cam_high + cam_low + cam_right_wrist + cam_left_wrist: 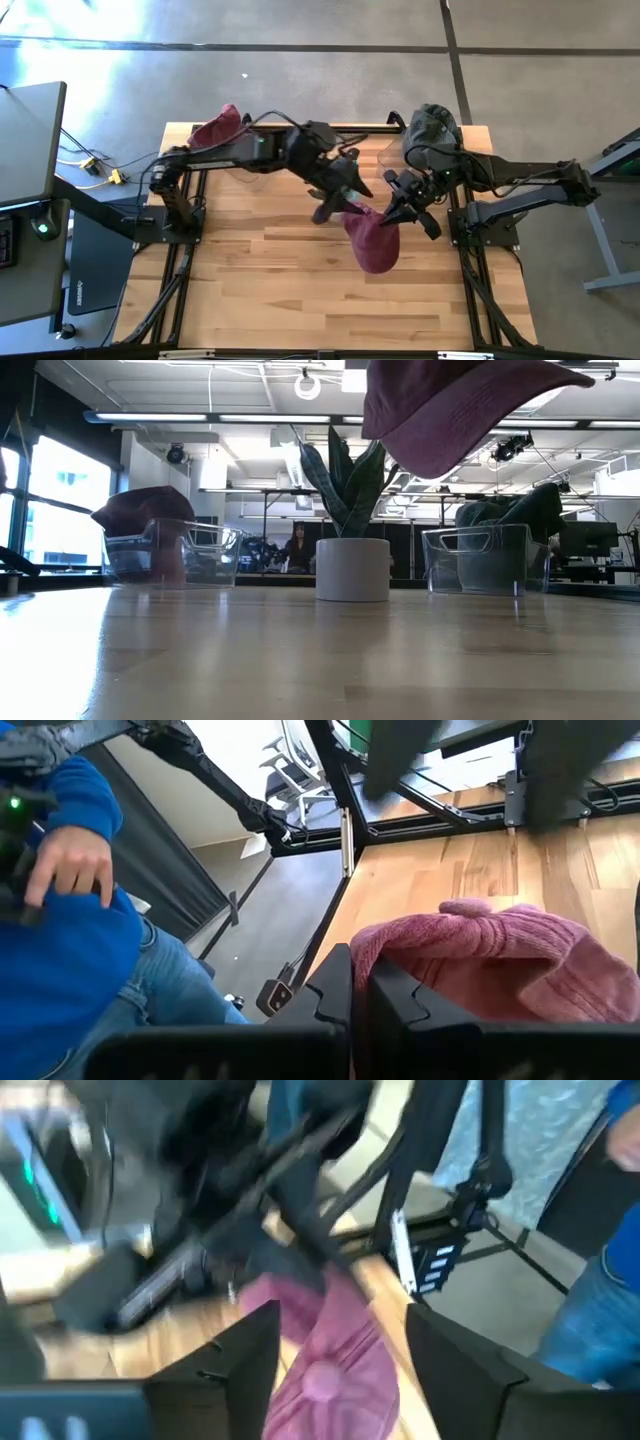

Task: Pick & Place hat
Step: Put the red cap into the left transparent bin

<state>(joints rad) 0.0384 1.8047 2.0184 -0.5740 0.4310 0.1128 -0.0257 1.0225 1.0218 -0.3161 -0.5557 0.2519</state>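
My two dark jointed arms, matte black links and housings, thin black cables trailing along the left arm point(240, 150), bulkier dark segments on the right arm point(520, 185), blocky black fingers point(405, 1010) with angular moulded edges

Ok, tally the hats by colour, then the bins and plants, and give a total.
Maroon hats: 2, one held mid-table, one in the left bin
Dark green hats: 1
Clear bins: 2
Potted plants: 1
Total: 6
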